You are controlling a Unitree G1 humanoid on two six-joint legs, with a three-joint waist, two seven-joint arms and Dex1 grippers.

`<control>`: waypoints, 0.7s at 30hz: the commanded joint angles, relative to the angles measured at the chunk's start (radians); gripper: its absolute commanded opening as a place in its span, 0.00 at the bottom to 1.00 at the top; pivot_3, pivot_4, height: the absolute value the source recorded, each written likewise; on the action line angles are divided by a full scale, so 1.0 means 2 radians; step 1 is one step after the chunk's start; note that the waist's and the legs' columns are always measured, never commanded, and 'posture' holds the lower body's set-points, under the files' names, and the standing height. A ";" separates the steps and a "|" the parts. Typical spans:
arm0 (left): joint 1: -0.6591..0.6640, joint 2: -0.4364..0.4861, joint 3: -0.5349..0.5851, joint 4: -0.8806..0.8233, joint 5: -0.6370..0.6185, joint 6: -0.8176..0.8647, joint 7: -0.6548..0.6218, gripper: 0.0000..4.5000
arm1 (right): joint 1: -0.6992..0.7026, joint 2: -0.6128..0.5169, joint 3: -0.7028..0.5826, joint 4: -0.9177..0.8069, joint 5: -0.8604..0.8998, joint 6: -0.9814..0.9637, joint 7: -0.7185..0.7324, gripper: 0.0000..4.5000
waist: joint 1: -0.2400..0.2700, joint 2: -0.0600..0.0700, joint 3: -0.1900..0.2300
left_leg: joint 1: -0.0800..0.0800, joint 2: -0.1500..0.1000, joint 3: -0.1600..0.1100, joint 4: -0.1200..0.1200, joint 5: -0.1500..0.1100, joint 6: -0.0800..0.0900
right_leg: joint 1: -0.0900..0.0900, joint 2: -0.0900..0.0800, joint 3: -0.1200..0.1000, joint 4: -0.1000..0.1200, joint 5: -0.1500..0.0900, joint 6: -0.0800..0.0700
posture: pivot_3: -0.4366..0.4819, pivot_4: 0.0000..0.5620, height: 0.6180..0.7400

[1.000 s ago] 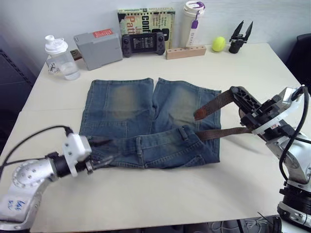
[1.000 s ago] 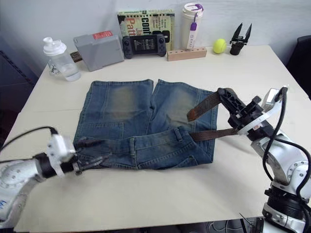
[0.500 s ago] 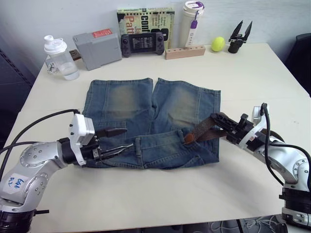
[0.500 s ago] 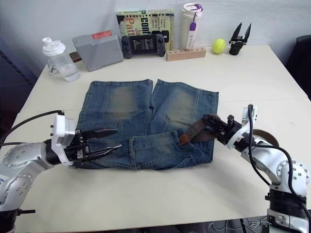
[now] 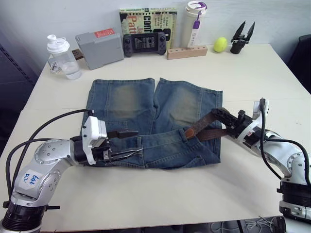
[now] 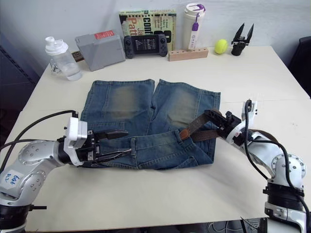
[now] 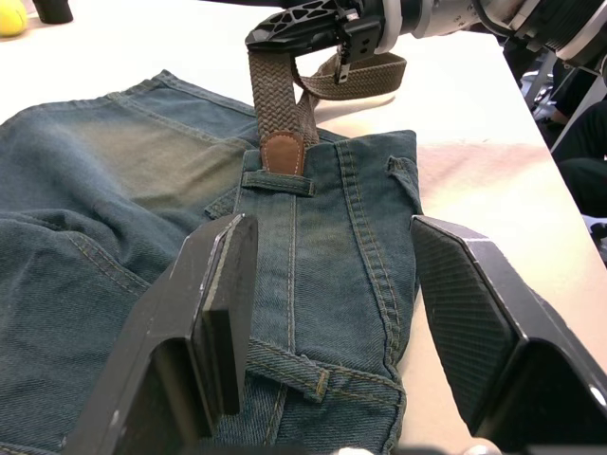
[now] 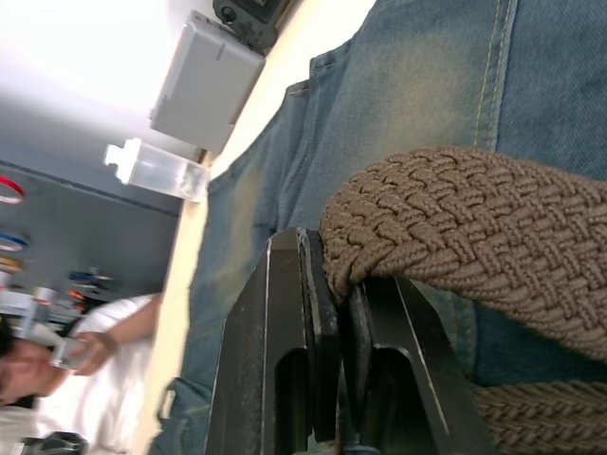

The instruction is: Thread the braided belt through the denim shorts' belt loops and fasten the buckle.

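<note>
- Denim shorts (image 5: 150, 121) are spread flat on the worktop (image 5: 160, 194).
- Left claw (image 5: 127, 143) is held open over the waistband's left part.
- Braided belt (image 5: 206, 127), its tip at a belt loop (image 7: 277, 181), is pinched in the closed right claw (image 5: 219, 114).

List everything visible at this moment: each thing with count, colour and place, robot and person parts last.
denim shorts: one, faded blue, flat mid-table.
braided belt: one, brown, its leather tip at a belt loop on the waistband.
table: one, cream.
shaker bottle: one, clear with white lid, far left corner.
grey box: one, far edge.
game controller: one, black, far edge.
book: one, green-yellow cover, upright at the back.
tumbler: one, white with purple lid.
wooden block: one, tan.
ball: one, yellow-green.
spare gripper: one, black, far right.
left gripper: open over the waistband.
right gripper: shut on the belt.
person: one, white sleeve, beyond the table.
</note>
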 commanded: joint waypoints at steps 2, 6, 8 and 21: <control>-0.009 -0.005 0.003 0.000 0.009 -0.010 0.000 0.63 | 0.003 0.012 0.017 -0.068 -0.062 -0.022 0.028 0.00 | 0.000 0.000 0.000 | 0.000 0.000 0.000 0.000 0.000 0.000 | 0.000 0.000 0.000 0.000 0.000 0.000 | 0.48 0.27 0.84; -0.022 -0.010 -0.011 0.016 0.029 -0.024 -0.013 0.63 | 0.022 0.031 0.043 -0.095 -0.125 -0.039 0.048 0.00 | 0.001 0.000 0.000 | 0.000 0.000 0.000 0.000 0.000 0.000 | 0.000 0.000 0.000 0.000 0.000 0.000 | 0.48 0.27 0.84; -0.034 -0.012 -0.022 0.028 0.042 -0.034 -0.020 0.63 | 0.033 0.039 0.053 -0.106 -0.148 -0.043 0.054 0.00 | 0.001 0.000 0.000 | 0.000 0.000 0.000 0.000 0.000 0.000 | 0.000 0.000 0.000 0.000 0.000 0.000 | 0.48 0.27 0.84; -0.144 -0.064 -0.157 0.147 0.182 -0.170 -0.089 0.63 | 0.069 0.071 0.088 -0.121 -0.193 -0.009 0.053 0.00 | 0.000 0.000 0.000 | 0.000 0.000 0.000 0.000 0.000 0.000 | 0.000 0.000 0.000 0.000 0.000 0.000 | 0.48 0.27 0.84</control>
